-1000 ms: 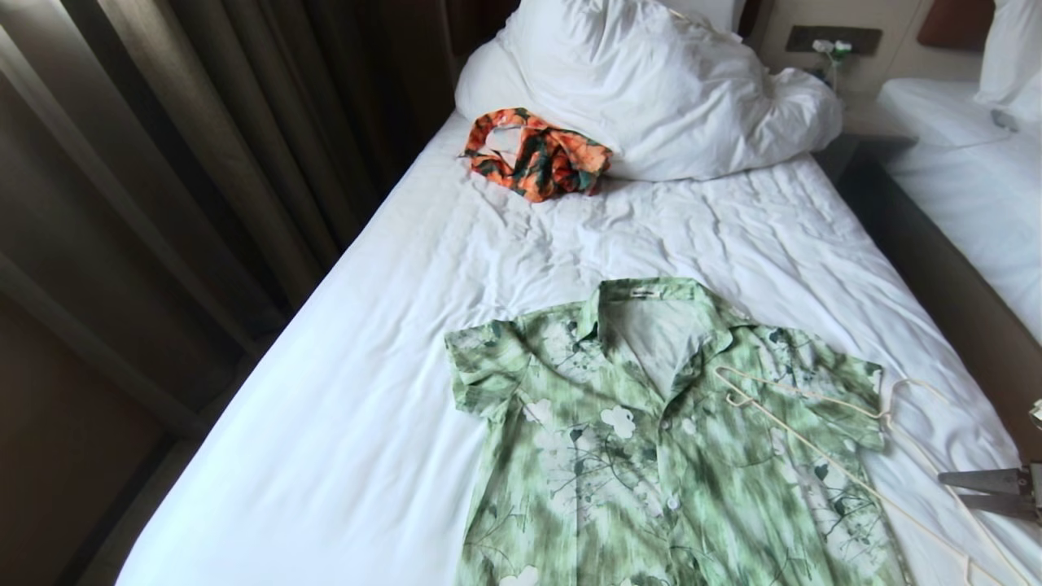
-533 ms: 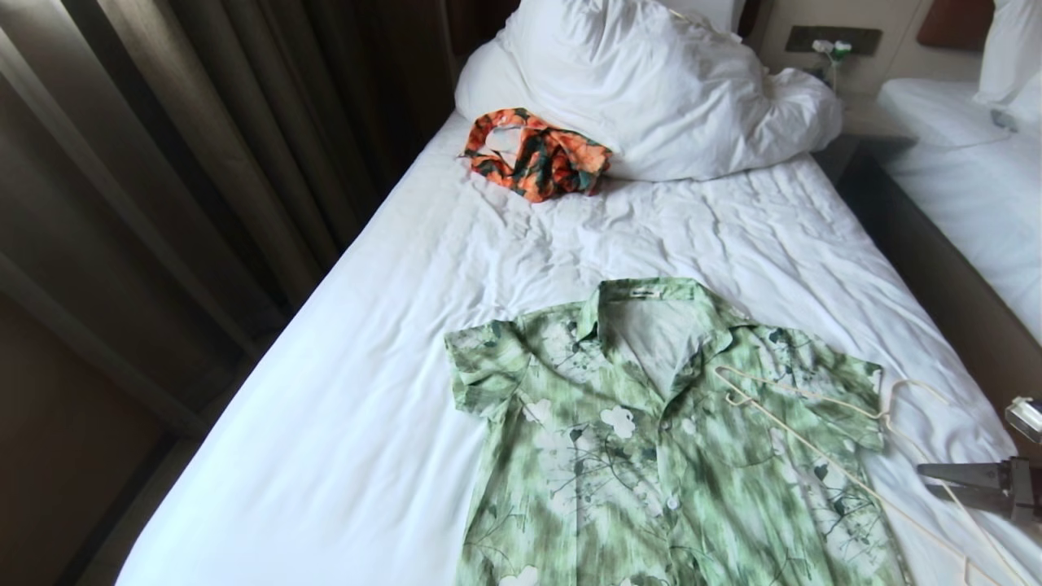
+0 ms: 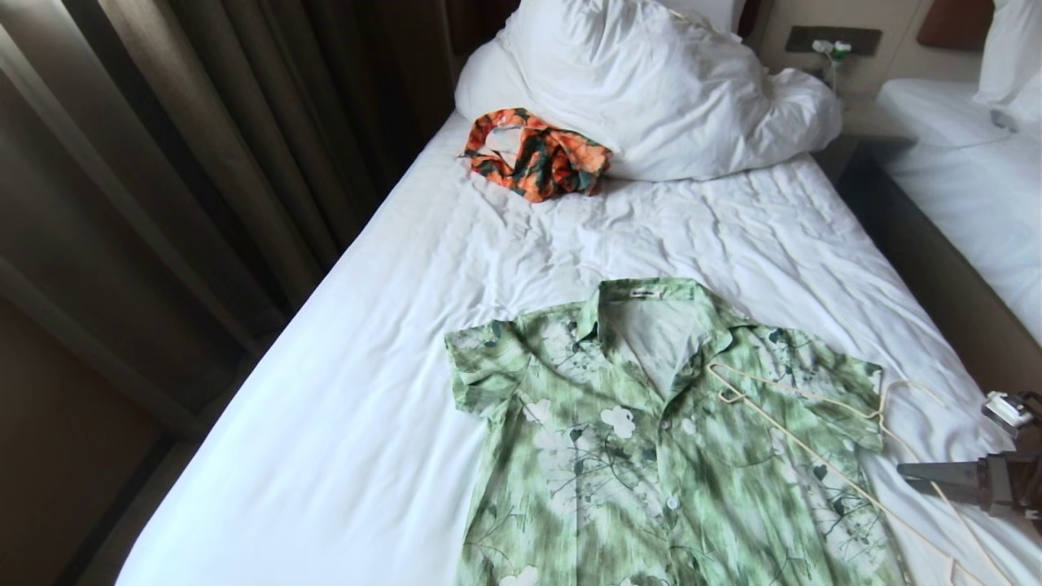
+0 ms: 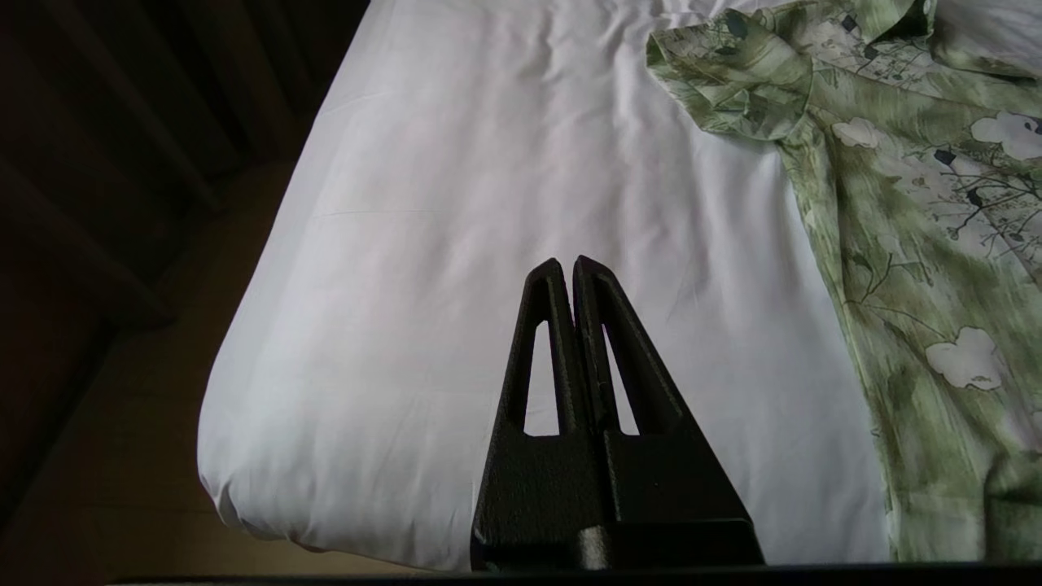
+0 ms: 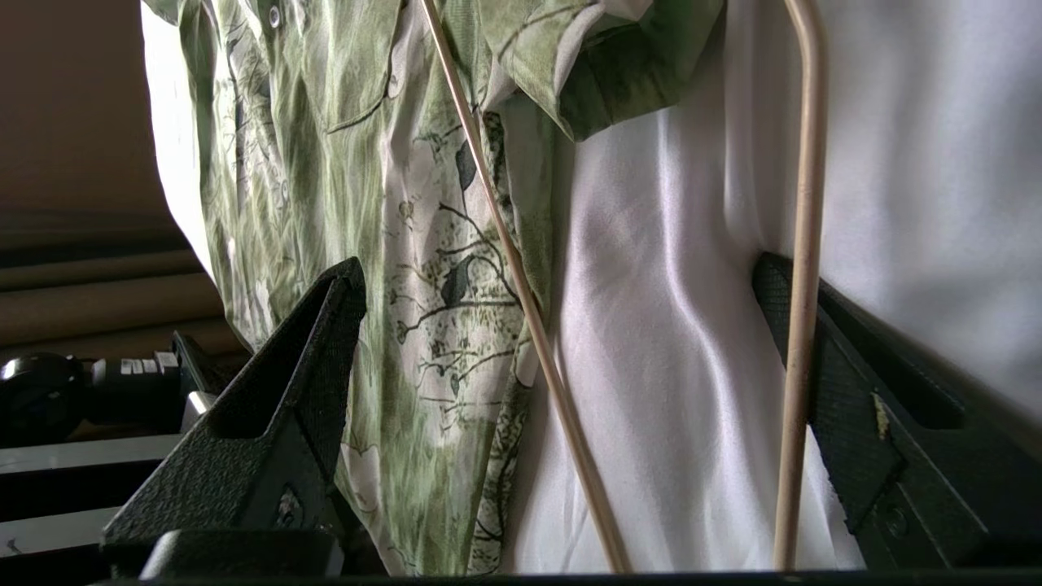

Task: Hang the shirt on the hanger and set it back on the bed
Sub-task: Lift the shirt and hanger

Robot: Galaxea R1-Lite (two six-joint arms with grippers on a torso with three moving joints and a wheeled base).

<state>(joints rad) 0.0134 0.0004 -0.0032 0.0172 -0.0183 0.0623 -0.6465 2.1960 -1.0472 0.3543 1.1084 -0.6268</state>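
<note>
A light green floral short-sleeved shirt [image 3: 676,439] lies flat and face up on the near part of the bed [image 3: 391,342], collar toward the pillow [image 3: 643,81]. A thin cream hanger [image 3: 822,423] rests across the shirt's right shoulder and sleeve, its far end running onto the sheet. The right gripper [image 3: 912,472] reaches in level from the right edge, low over the sheet, its jaws spread wide to either side of the hanger's two wires. The left gripper [image 4: 567,273], jaws pressed together, hangs above bare sheet left of the shirt. A crumpled orange-and-green garment [image 3: 536,155] sits against the pillow.
</note>
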